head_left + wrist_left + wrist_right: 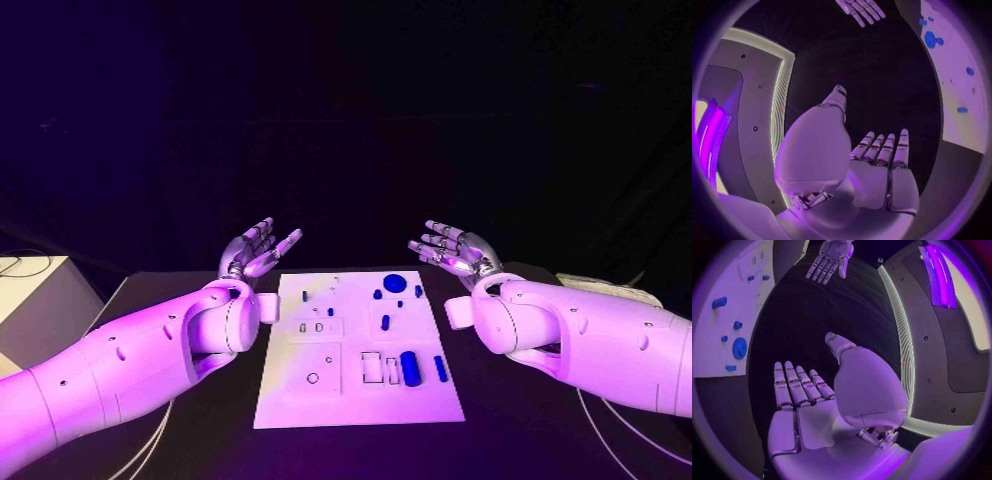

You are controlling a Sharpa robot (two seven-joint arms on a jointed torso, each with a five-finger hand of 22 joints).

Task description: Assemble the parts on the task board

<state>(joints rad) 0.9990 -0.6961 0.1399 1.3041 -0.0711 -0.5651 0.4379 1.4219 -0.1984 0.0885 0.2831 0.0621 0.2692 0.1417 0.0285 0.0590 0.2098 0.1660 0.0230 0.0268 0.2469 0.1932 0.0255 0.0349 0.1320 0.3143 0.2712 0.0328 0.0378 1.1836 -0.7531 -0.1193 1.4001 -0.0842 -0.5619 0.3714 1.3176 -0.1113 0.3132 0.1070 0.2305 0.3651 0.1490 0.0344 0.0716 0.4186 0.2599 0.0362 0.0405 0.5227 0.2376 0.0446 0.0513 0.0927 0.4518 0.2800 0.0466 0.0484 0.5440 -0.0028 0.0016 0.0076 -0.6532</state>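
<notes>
Two hands hover before you at the far end of the board [289,400], which lies flat in the middle of the black table [159,290]: your left hand [257,252] just beyond the board's far left corner, your right hand [453,251] just beyond its far right corner, palms facing each other, fingers spread apart and holding nothing. You can see from each wrist camera the same thing, an open palm with straight fingers [879,150] and nothing in it, against the black backdrop beyond the table. On the board, a round part [394,283] sits near the far edge with smaller parts [378,295] just beside it. Nearer you, a long rounded part [410,367] lies beside a thinner bar [441,369], next to outlined rectangular recesses [371,366]; whether those two sit in recesses or on the surface, you cannot tell. Neither hand touches the board or any part. A white box [36,300] stands off the table's left side.
</notes>
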